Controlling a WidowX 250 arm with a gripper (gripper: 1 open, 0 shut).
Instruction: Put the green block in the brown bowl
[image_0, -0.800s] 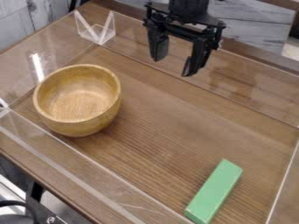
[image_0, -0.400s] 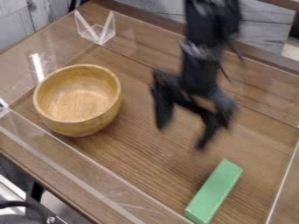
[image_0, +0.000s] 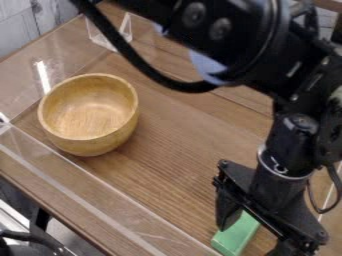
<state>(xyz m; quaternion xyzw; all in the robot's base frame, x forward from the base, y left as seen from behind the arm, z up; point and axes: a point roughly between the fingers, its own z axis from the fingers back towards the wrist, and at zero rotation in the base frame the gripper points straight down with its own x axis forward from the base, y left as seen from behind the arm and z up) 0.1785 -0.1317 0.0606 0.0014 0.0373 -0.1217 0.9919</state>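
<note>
The brown bowl (image_0: 88, 112) stands empty on the wooden table's left side. At the front right lies the green block (image_0: 237, 238); only its near end shows, because my black gripper (image_0: 263, 224) has come down over it. The jaws stand open, one finger (image_0: 227, 204) on the block's left and the other at its right. Whether they touch the block cannot be made out. The arm reaches in from the top of the view and fills the upper right.
A low clear plastic wall (image_0: 80, 182) runs around the table (image_0: 167, 140), close to the block along the front and right edges. The arm's bulk hides the back right of the table.
The arm has swung from the back centre to the front right and dropped down over the green block. The jaws have stayed open. Bowl and block have not moved.
</note>
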